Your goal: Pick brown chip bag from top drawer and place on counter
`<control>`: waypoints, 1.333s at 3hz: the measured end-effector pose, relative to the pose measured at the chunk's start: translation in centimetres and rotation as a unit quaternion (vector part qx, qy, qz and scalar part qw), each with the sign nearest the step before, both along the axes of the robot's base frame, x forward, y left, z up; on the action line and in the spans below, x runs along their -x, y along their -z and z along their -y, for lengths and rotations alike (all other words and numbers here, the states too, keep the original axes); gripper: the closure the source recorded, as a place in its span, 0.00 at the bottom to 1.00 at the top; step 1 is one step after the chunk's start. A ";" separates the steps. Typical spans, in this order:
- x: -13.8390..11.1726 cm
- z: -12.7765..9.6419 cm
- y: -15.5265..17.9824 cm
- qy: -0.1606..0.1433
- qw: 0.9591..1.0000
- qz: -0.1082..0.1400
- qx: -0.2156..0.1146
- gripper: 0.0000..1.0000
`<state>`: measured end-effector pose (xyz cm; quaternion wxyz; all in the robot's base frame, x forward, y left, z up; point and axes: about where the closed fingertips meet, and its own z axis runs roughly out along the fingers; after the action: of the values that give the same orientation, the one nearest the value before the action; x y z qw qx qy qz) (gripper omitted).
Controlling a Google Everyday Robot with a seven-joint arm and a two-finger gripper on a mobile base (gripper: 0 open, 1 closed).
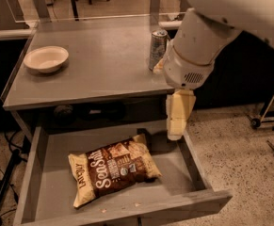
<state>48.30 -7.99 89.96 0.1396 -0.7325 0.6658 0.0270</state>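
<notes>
The brown chip bag [115, 171] lies flat in the open top drawer [49, 194], left of its middle, with the white "Sea Salt" lettering facing up. The grey counter [103, 67] is directly above the drawer's back. My gripper [176, 132] hangs pointing down from the large white arm, over the drawer's right rear corner and just below the counter's front right edge. It is above and to the right of the bag, not touching it, and holds nothing that I can see.
A silver drink can [157, 48] stands on the counter's right side, close behind the arm. A cream bowl [46, 59] sits on the counter's left. Wheeled chair bases [268, 124] stand on the speckled floor to the right.
</notes>
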 end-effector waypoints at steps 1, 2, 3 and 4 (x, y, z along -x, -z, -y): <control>0.0 -0.2 0.3 -0.003 1.000 -0.002 0.001 0.00; 0.4 -1.3 1.4 -0.006 1.000 -0.008 -0.012 0.00; 0.5 -5.0 4.5 -0.031 0.999 -0.019 -0.022 0.00; 0.1 -8.1 7.3 -0.053 0.998 -0.030 -0.031 0.00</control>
<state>48.25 0.12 82.63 0.1407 -0.7609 0.6288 0.0765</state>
